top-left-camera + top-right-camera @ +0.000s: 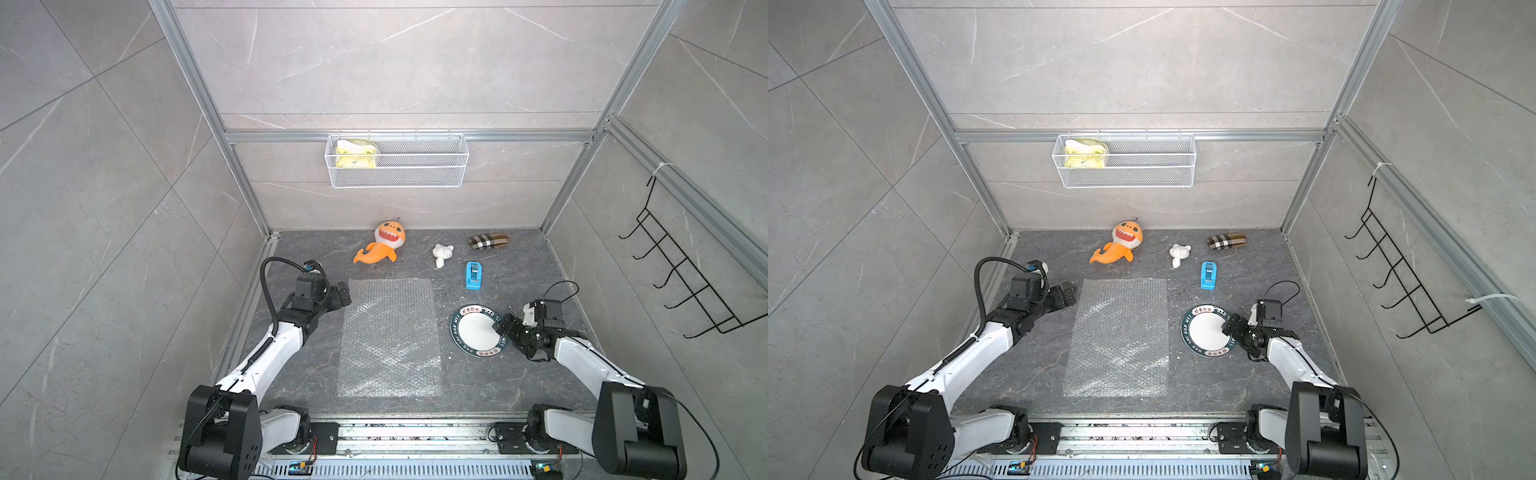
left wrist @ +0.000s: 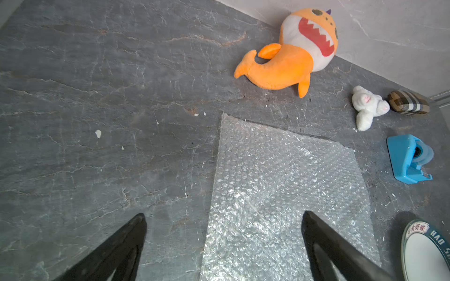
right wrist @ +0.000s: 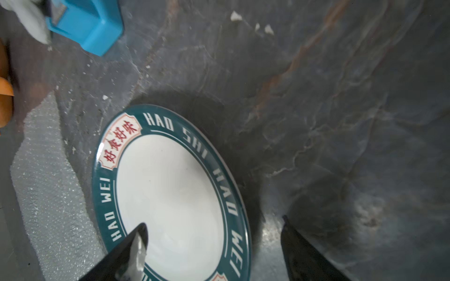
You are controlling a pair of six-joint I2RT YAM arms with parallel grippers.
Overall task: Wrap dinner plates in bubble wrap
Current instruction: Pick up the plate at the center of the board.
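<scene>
Right wrist view gives you the clearest read: the right tool point(image 3: 213, 222) straddles the edge of the dinner plate point(image 3: 168, 189), with one finger over the white centre and the other outside the dark rim band, above the bare worktop point(image 3: 341, 121). The jaws stand spread with the rim between them. You are not pinching anything yet, and I cannot tell whether either finger touches the glaze.

In both top views the plate lies flat on the right side of the worktop, just beside the bubble wrap point(image 1: 388, 336) but apart from it, with a strip of stone between. The sheet lies flat in the middle with nothing on it. The blue tape dispenser point(image 1: 473, 275) sits farther back, clear of both.

Your left tool point(image 2: 224, 215) hovers over the far left edge of the sheet, spread wide and holding nothing.

You appear to be at the first step, taking hold of the plate so it can go onto the wrap. Next, I judge, you need a firm pinch on that rim, and the outer finger must get low enough to catch its underside. Then lift and carry the plate left to the sheet's middle. Expect the glazed rim to be slippery, so keep the plate level.
</scene>
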